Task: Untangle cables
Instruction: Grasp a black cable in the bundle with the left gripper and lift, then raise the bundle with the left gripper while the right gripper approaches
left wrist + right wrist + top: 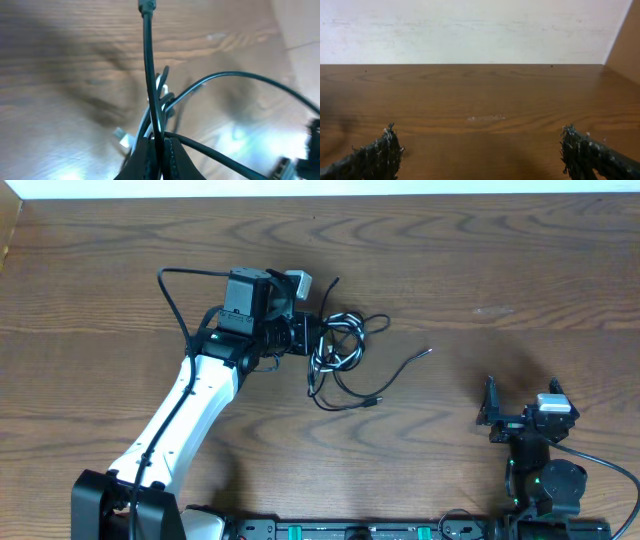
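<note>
Overhead, table [450, 260] of dark wood grain.

Cables [340, 352]: a small knot of thin black cords with one white cord [322, 358] woven through, held up off the table near the table's middle, a little toward 9 o'clock. From the knot one black tail [408, 362] runs out toward 3 o'clock and ends free. Another loops toward 5 o'clock and stops at a small plug [372, 402]. A short black end [330, 286] pokes up toward 12.

Left arm comes in from 7 o'clock. Left gripper [312, 340] is at the 9 o'clock edge of the knot. In its wrist view the fingers [175, 160] are pressed together, pinching a black cord [150, 75] that rises straight to a plug [146, 6] at the top of the frame. The white cord passes just beside the pinch; I cannot tell whether it is caught too. Other black loops arc off toward 3 o'clock, blurred.

Right gripper [522, 395] sits at about 4 o'clock from the knot, well apart from it, toward the table's 3 o'clock side. Jaws spread wide, nothing between them; its wrist view shows only bare wood and a pale wall [470, 30] between the two fingertips [377, 157].
</note>
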You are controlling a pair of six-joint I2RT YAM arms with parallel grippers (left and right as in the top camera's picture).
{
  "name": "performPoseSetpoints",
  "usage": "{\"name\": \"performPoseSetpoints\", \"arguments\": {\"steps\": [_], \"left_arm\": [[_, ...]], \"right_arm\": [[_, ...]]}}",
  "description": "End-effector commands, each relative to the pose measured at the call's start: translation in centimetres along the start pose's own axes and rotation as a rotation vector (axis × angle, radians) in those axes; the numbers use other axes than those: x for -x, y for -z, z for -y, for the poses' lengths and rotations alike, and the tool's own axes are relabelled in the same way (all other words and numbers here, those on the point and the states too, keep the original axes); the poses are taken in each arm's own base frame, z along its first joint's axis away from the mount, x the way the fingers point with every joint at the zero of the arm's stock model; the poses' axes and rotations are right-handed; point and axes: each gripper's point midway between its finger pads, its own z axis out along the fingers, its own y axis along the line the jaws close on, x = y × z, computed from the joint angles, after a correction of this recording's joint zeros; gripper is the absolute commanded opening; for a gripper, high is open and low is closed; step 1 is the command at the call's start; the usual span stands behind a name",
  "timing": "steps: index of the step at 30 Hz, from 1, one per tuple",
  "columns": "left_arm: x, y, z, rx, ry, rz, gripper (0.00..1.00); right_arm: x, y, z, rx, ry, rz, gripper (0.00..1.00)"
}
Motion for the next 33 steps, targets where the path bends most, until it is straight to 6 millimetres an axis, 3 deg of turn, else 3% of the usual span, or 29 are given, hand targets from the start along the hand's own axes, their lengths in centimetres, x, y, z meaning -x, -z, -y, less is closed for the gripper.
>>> {"name": "performPoseSetpoints", "arguments": {"steps": [1,17,20,22,25,27,30,33], "left_arm": [[-0.3,0.6,2.8,-0.141,0.003,-0.026,0.08],[-2.1,1.3,5.4,-0.301,0.014,-0.11,0.08],[-2.1,1.3,5.4,-0.301,0.014,-0.111,0.08],[-2.1,1.3,5.4,-0.301,0.015,-0.111,0.08],[-1.9,1.3,5.4,-0.3,0.051,-0.11,0.08],[-1.6,1.3,5.5,-0.301,0.089,-0.107,0.08],[-1.1,1.3,5.7,-0.304,0.16,-0.1,0.08],[-0.7,1.3,5.8,-0.307,0.227,-0.097,0.08]], "right_arm": [[0.0,0.0,-0.2,0.007,-0.01,0.0,0.99],[0.0,0.0,-0.2,0.007,-0.01,0.0,0.99],[0.1,0.1,-1.1,0.063,-0.049,0.003,0.99],[0.2,0.2,-2.4,0.138,-0.178,-0.003,0.99],[0.5,0.8,-5.2,0.3,-0.619,-0.073,0.99],[0.7,1.5,-7.1,0.41,-0.822,-0.148,0.99],[0.7,3.0,-9.7,0.553,-1.01,-0.28,0.99],[0.7,3.6,-10.6,0.61,-1.027,-0.324,0.99]]}}
